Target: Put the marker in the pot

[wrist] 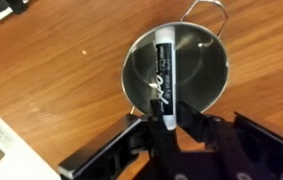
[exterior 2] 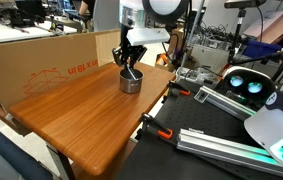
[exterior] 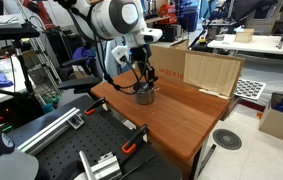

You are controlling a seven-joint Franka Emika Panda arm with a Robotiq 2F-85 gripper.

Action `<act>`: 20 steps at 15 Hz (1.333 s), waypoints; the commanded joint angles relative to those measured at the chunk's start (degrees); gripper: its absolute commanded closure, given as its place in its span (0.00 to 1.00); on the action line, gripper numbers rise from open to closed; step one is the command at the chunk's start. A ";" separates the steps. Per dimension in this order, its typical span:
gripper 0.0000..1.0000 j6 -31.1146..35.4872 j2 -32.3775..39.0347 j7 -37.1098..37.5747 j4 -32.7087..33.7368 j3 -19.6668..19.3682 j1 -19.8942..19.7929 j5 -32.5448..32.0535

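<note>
**Currently: marker held above the pot interior**

**Position.** In the wrist view, the tool enters from the lower centre of the frame. The marker runs from the tool upward across the dark inside of the pot. The pot stands on the wooden desk, with one loop handle at the upper right of the frame. In both exterior views the tool hangs just above the pot. The marker can be made out in the second as a pale stick.

**Tool state.** The fingers are drawn close on either side of the marker's pale lower end and appear clenched on it.

**Handling properties (judged).**
- The marker is light, rigid and unlikely to break.
- Its smooth round barrel is probably slippery and may pivot under an end grip.
- A mid-barrel grip, square across the barrel, would resist twisting better.
- The marker is longer than the pot is wide, so it should rest tilted inside once let go.
- The pot is small and polished. A nudge to the rim may slide it across the desk.
</note>
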 commanded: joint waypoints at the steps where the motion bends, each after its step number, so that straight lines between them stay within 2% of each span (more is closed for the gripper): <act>1: 0.51 -3.39 1.95 0.26 2.46 -1.31 1.99 0.53; 8: 0.02 -5.15 2.36 0.59 4.31 -0.89 2.76 0.90; 9: 0.00 -5.11 2.21 0.52 4.43 -0.81 2.79 0.92; 16: 0.00 -1.80 -1.27 0.88 2.50 -1.07 3.25 -0.03; 18: 0.00 -1.71 -4.47 -0.78 0.94 0.16 2.34 1.23; 20: 0.00 -5.04 -8.23 -3.58 -0.18 2.56 1.00 4.26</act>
